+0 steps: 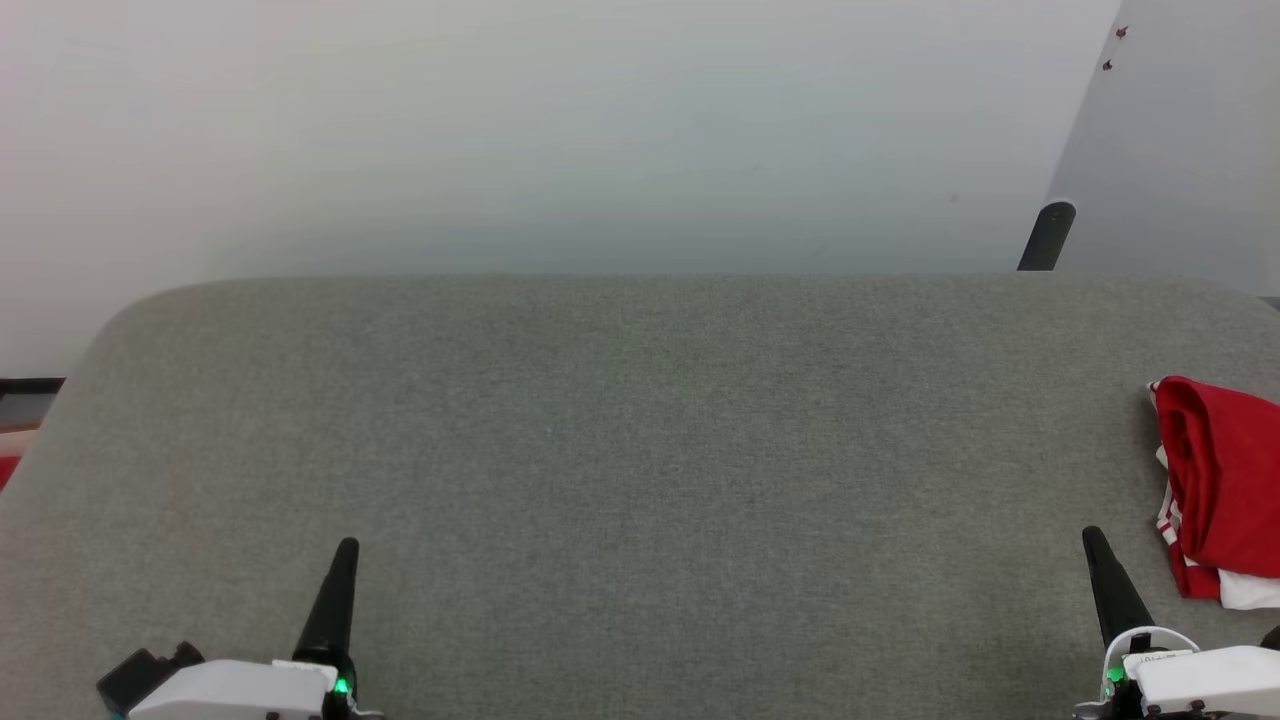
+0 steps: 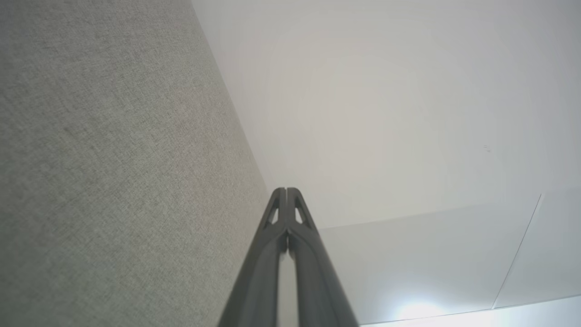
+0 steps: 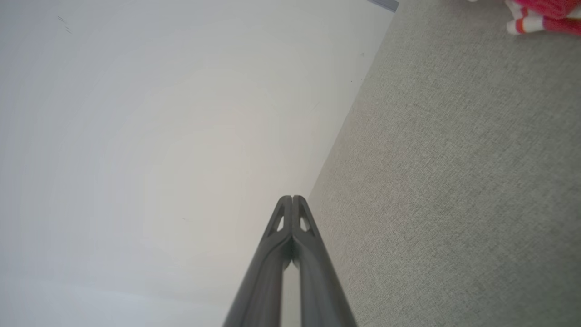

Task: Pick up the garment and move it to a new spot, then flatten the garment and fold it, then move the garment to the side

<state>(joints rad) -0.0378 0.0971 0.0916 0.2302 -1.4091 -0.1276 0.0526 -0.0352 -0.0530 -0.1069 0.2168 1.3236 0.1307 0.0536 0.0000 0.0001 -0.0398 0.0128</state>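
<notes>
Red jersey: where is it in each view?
Head view: garment lying at the right edge, on the grey surface.
Right wrist view: garment's striped trim in the top right corner.
Left wrist view: grey surface at left, pale wall at right.
Shared landmark: the grey surface, at right in the right wrist view.

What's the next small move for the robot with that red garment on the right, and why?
Probably keep the right gripper shut and away from the garment: it lies folded in a compact stack at the grey surface's right edge, nearest that gripper, which is shut, empty and apart from it.
</notes>
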